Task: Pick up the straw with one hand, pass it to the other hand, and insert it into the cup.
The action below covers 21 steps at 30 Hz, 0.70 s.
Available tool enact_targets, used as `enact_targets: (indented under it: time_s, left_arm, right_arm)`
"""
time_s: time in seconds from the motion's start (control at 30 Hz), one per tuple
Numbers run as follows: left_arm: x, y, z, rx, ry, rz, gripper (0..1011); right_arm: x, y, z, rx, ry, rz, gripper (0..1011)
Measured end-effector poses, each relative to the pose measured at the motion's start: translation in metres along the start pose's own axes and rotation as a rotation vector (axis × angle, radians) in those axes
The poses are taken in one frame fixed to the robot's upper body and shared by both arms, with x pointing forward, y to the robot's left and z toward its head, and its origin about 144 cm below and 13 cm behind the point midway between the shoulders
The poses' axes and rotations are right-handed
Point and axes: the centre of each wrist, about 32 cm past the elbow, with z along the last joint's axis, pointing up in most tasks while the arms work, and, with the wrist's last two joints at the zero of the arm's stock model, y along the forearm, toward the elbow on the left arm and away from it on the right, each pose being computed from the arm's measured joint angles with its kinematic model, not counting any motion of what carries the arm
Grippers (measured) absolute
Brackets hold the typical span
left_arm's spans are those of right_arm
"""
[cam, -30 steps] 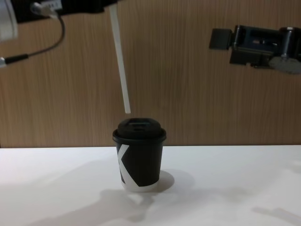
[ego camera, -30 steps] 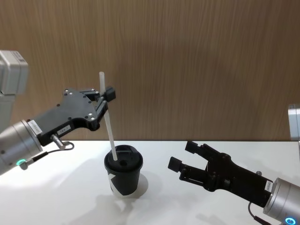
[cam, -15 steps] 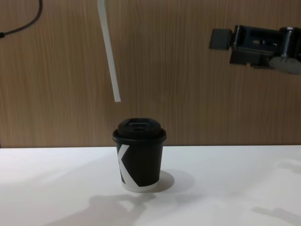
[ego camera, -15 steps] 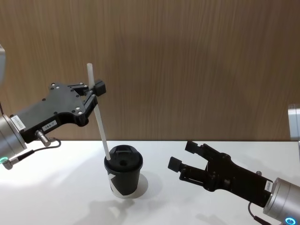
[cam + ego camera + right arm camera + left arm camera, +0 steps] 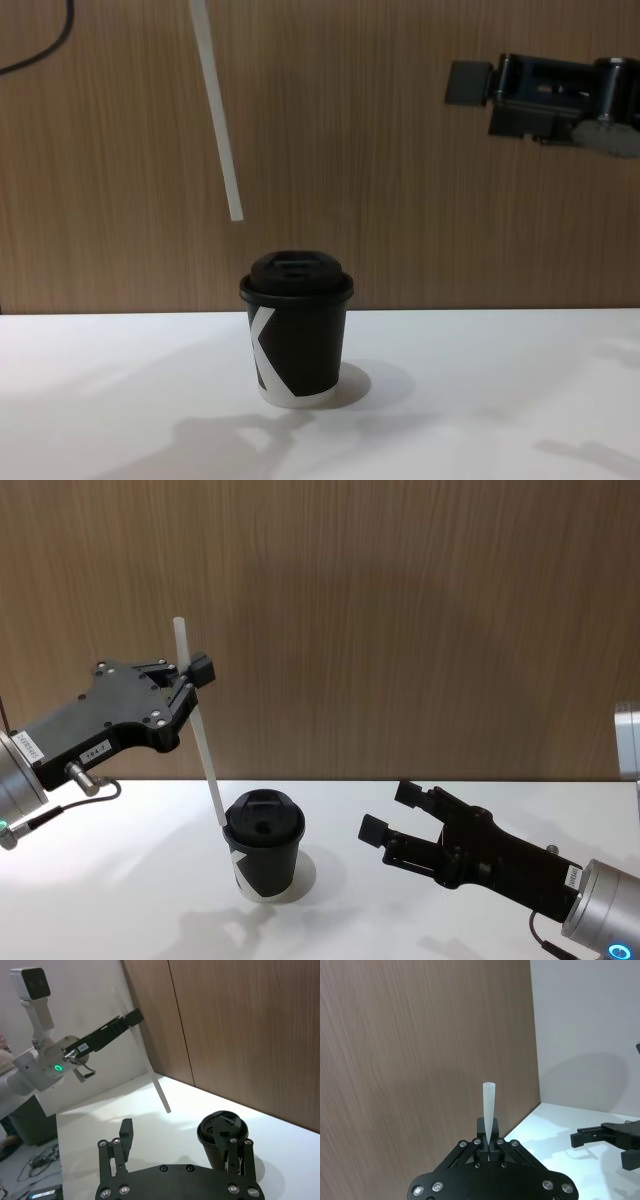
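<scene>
The white straw (image 5: 198, 725) hangs nearly upright, and my left gripper (image 5: 190, 678) is shut on its upper part. Its lower end hovers above and to the left of the black lidded cup (image 5: 264, 856), apart from it. In the chest view the straw (image 5: 217, 110) ends a little higher than the cup (image 5: 296, 335) lid. The left wrist view shows the straw (image 5: 488, 1110) rising from between the closed fingers. My right gripper (image 5: 390, 812) is open and holds nothing, to the right of the cup above the table. In the right wrist view the cup (image 5: 212, 1127) is behind its right-hand finger.
The cup stands on a white table (image 5: 140, 910) with bare surface on both sides. A wood-panelled wall (image 5: 400, 610) rises right behind the table's far edge. The right gripper (image 5: 475, 85) sits high at the chest view's right side.
My left gripper has carried the straw leftward, so its lower end has shifted from over the cup's lid to the left of it. The right arm has stayed still.
</scene>
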Motion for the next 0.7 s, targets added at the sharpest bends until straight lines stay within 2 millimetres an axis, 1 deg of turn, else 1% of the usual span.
enact_targets:
  time_s: [0.7]
  left_arm:
    - [-0.004, -0.002, -0.014, 0.013, 0.001, 0.031, 5]
  right_arm:
    - [0.0, 0.0, 0.0, 0.0, 0.0, 0.0, 1001]
